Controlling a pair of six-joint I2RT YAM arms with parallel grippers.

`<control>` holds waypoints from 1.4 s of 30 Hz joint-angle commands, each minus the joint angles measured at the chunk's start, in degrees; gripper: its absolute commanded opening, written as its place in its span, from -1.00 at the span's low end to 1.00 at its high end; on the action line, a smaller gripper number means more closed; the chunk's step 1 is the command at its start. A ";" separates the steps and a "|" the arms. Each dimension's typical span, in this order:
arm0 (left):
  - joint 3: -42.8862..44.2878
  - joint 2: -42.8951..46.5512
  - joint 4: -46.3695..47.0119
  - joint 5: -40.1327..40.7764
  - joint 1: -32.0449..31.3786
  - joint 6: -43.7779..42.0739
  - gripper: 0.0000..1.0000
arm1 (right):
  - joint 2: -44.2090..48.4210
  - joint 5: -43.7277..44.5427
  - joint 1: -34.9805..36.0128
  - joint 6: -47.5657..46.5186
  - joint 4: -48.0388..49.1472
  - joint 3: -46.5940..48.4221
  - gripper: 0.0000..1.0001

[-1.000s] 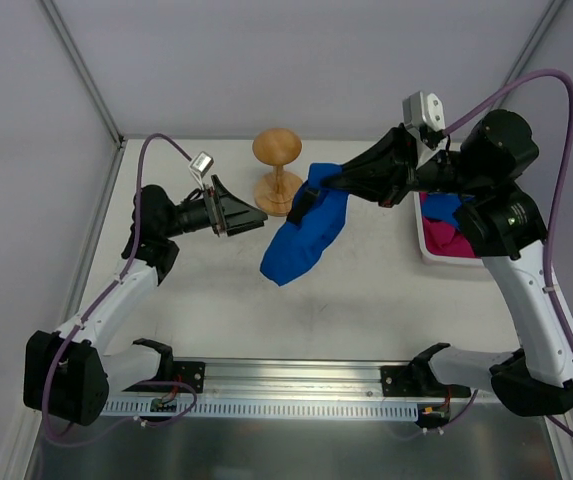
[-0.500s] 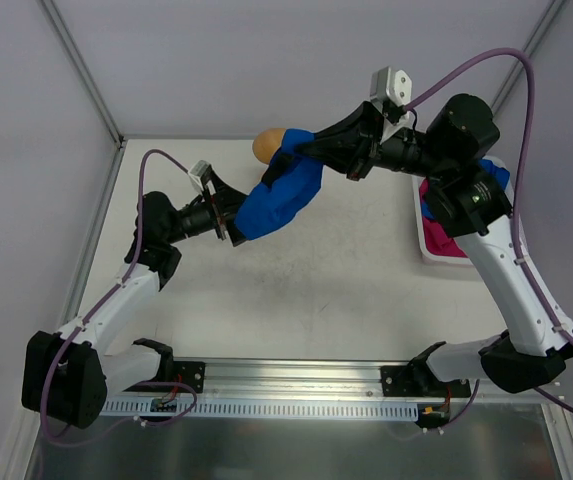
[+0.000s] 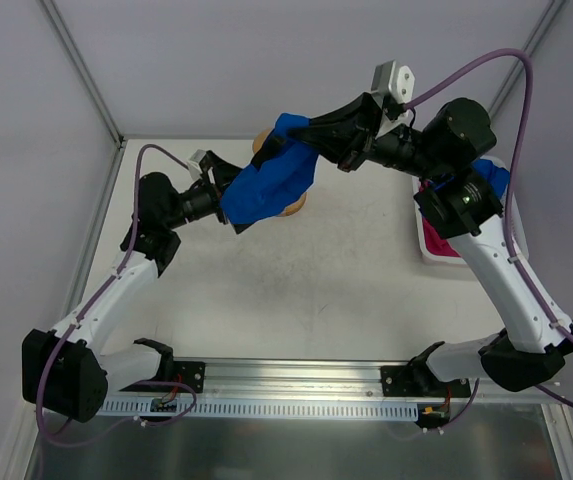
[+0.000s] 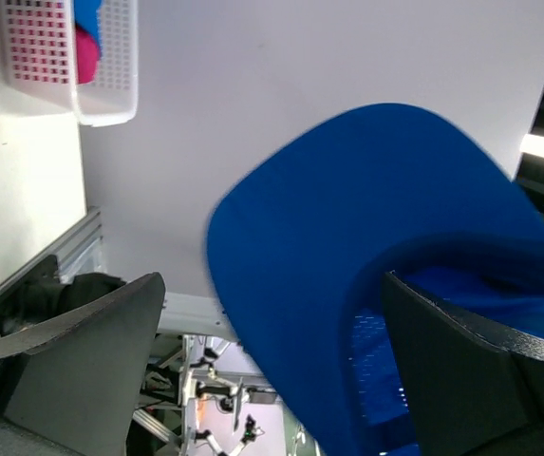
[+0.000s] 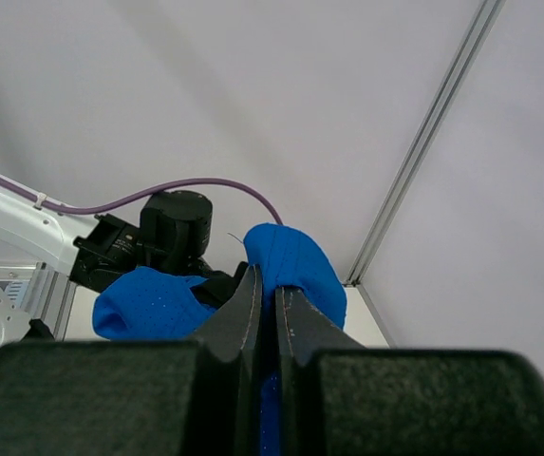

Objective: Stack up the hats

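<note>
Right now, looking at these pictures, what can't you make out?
- Wooden stand: top view, the blue hat covers nearly all of it.
- Left gripper: top view, the hat hides its fingers; the left wrist view leaves unclear whether they touch it.
- Tray: the right arm covers it in the top view, the frame edge cuts it in the left wrist view; its hats cannot be counted.
</note>
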State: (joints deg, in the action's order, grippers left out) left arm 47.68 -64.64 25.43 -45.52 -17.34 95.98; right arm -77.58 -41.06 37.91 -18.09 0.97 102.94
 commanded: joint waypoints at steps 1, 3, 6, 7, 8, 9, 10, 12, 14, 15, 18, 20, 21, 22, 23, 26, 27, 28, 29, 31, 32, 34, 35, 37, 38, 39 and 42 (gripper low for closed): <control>5.31 -0.31 -0.21 0.87 -0.59 3.77 0.97 | 0.41 1.33 0.67 1.03 5.35 -0.71 -0.99; 6.02 -0.66 -0.91 0.69 -0.59 3.77 0.98 | 0.41 0.90 1.02 1.04 5.53 -1.42 -0.99; 6.02 -0.66 -3.09 -0.18 -0.50 3.68 0.97 | 0.68 0.28 1.20 0.07 5.36 -2.39 -0.99; 5.24 -0.49 -3.45 -0.19 -0.50 3.07 0.91 | 0.76 0.10 1.20 -0.10 5.18 -2.65 -0.99; 4.71 0.04 -3.54 -0.10 -0.50 2.81 0.79 | 1.11 -0.25 1.20 -0.54 5.01 -3.00 -0.99; 4.27 0.22 -3.55 -0.01 -0.50 2.46 0.46 | 1.38 -0.42 1.20 -0.81 4.48 -3.79 -0.99; 3.48 0.74 -3.55 -0.01 -0.50 1.76 0.26 | 1.64 -0.60 1.11 -0.98 4.30 -4.32 -0.99; 3.12 1.10 -3.28 -0.01 -0.41 1.22 -0.01 | 2.69 -1.21 1.20 -1.42 3.34 -5.37 -0.99; 2.94 1.62 -2.23 -0.19 -0.41 0.70 -0.21 | 3.49 -1.39 1.11 -1.77 3.07 -7.39 -0.99; 2.94 1.89 -2.14 -0.27 -0.41 0.26 -0.29 | 4.36 -1.39 1.20 -2.21 2.90 -8.18 -0.99; 3.21 2.15 -2.05 -0.36 -0.41 -1.06 -0.57 | 5.33 -1.48 1.20 -2.48 2.37 -9.94 -0.99; 3.38 2.06 -2.31 -0.10 -0.41 -2.11 -0.83 | 6.21 -1.48 1.20 -2.48 2.28 -11.09 -0.99; 3.38 2.06 -2.40 -0.01 -0.41 -2.64 -0.91 | 6.56 -1.48 1.20 -2.39 1.84 -11.44 -0.99; 3.47 2.06 -2.49 0.16 -0.32 -3.78 -1.00 | 7.35 -1.39 1.11 -2.39 1.58 -11.79 -0.99; 3.56 1.89 -2.40 0.34 -0.06 -4.48 -1.00 | 7.88 -1.31 1.20 -2.48 1.23 -12.84 -0.99; 4.08 1.63 -2.32 0.17 2.04 -7.82 -1.00 | 11.29 0.01 1.20 -4.40 -0.62 -15.47 -0.90; 4.43 1.45 -1.97 -0.36 3.44 -8.87 -1.00 | 12.53 1.14 1.20 -5.11 -0.97 -18.01 -0.82; 5.31 1.45 -1.53 -0.62 4.24 -11.41 -1.00 | 13.50 1.68 1.20 -6.07 -2.54 -19.34 -0.46; 6.01 1.01 -1.44 -1.06 4.94 -12.65 -1.00 | 15.95 2.29 1.20 -7.65 -3.16 -20.74 -0.14; 9.33 0.49 -1.78 -2.99 7.05 -17.99 -1.00 | 18.33 5.54 1.20 -8.80 -5.10 -24.61 0.41; 11.27 -0.21 -2.66 -3.96 7.58 -20.64 -1.00 | 19.47 7.12 1.20 -8.98 -5.89 -25.84 0.52; 18.27 -0.75 -10.52 -4.93 8.29 -33.14 -1.00 | 22.64 12.39 1.03 -8.90 -8.78 -29.09 0.91; 20.67 -0.75 -13.45 -4.76 8.29 -37.93 -1.00 | 24.82 15.63 0.94 -8.03 -10.62 -30.24 0.97; 25.15 -0.22 -16.72 -3.97 8.20 -50.12 -1.00 | 26.94 17.23 0.24 -7.58 -12.13 -33.74 0.99; 26.40 0.39 -19.69 -1.88 8.20 -53.76 -1.00 | 27.91 17.76 0.06 -7.40 -12.66 -34.64 0.99; 27.45 0.57 -20.59 -1.51 8.20 -57.36 -1.00 | 28.71 18.72 -0.12 -7.23 -13.79 -35.43 0.99; 30.97 1.44 -22.53 -0.28 7.94 -71.17 -1.00 | 30.47 20.13 -0.82 -6.96 -15.91 -36.14 0.99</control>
State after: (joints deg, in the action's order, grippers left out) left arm 75.02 -65.32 6.48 -46.35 -9.02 45.08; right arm -48.25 -25.50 37.67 -25.34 -13.02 66.94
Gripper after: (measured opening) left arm 0.020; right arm 0.991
